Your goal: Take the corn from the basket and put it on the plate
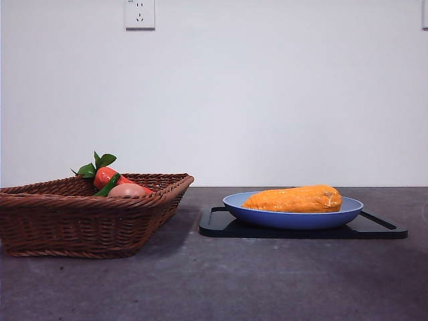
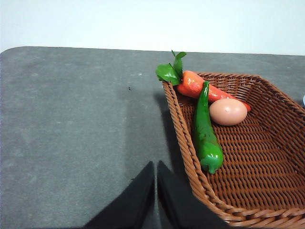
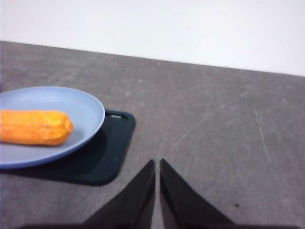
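— on the plate [image 1: 348, 208], what lies there?
— the corn [image 1: 294, 199], lengthwise; the plate sits on a black tray [image 1: 224, 226], apart from the basket [image 1: 80, 221].
— and the grippers?
— left gripper [image 2: 156, 168] beside the basket and right gripper [image 3: 157, 165] near the tray, both pressed together, empty.

Lab-like: bare grey table [image 1: 214, 287], blank wall [image 1: 267, 93], socket [image 1: 139, 13].

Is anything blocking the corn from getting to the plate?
No. The corn already lies on the plate, clear of the basket. Both grippers, left and right, are shut and away from it.
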